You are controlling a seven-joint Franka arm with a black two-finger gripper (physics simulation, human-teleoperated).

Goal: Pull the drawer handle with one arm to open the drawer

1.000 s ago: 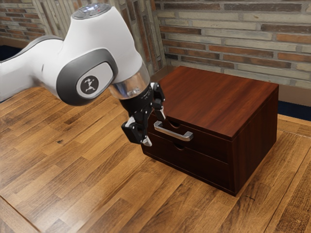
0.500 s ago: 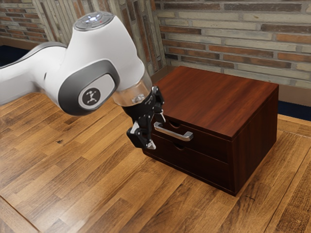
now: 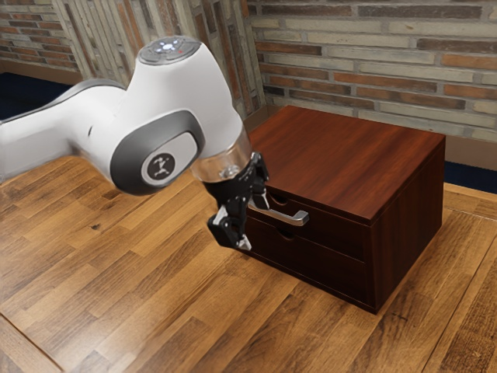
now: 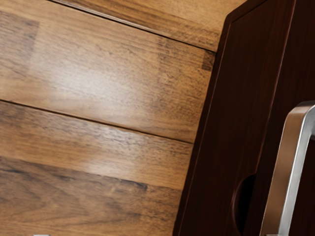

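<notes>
A dark wooden cabinet (image 3: 342, 159) with two drawers stands on the table. The upper drawer's front (image 3: 330, 228) sits flush with the cabinet and carries a silver bar handle (image 3: 286, 216). My black gripper (image 3: 250, 221) is open at the handle's end toward the exterior view's left. One finger is above the bar and the other below it, and I cannot tell whether they touch it. In the wrist view the handle (image 4: 290, 167) runs close beside my hand, over the dark drawer front (image 4: 231, 123).
The wooden table (image 3: 140, 295) stretches wide in front of the cabinet and toward the exterior view's left. A brick wall (image 3: 373, 47) stands behind. The lower drawer (image 3: 311, 264) shows a small finger recess (image 3: 286, 234) under the handle.
My arm has moved toward the exterior view's right, and the open gripper has gone from beside the handle's end to over it. The drawer has not moved.
</notes>
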